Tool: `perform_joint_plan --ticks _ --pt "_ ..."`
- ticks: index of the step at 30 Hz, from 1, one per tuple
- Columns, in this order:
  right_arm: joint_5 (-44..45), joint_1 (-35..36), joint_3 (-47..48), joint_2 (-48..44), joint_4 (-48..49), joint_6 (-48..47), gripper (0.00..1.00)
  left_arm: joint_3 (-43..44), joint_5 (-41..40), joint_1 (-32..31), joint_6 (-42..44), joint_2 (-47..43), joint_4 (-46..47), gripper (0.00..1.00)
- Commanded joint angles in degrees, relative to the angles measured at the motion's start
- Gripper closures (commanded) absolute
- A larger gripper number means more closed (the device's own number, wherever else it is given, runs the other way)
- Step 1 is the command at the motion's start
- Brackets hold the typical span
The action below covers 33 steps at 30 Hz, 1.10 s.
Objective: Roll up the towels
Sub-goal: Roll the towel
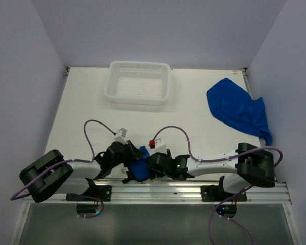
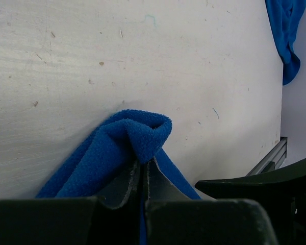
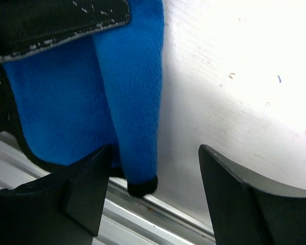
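A white basket (image 1: 135, 98) sits at the far edge of the table (image 1: 89, 104), a metal rail (image 1: 163, 191) along its near edge.

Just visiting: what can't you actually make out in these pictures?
Near towel: top view, both arms cover most of it, so how far it is rolled is unclear.
Left claw: left wrist view, its shut tips vanish into a towel fold.
Far towel: left wrist view, cut off by the top edge.
Right claw: right wrist view, bottom edge crops its open fingers.
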Motion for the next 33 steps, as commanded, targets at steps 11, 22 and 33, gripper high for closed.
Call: perform_joint_plan --ticks 11,22,33 --pt "-14.97 -10.67 -11.47 -16.01 15.36 3.31 0.38 -3.66 -2.26 0.23 -0.25 -0.61 4.55 1.00" --pt "-22.28 -15.51 -14.11 -14.34 25.38 7.71 0.45 -4.80 -2.09 0.23 -0.34 -0.61 4.91 1.00" --pt "-22.01 -16.13 -14.28 -9.51 25.21 10.52 0.74 -5.77 -1.91 0.32 -0.87 -0.61 5.70 1.00"
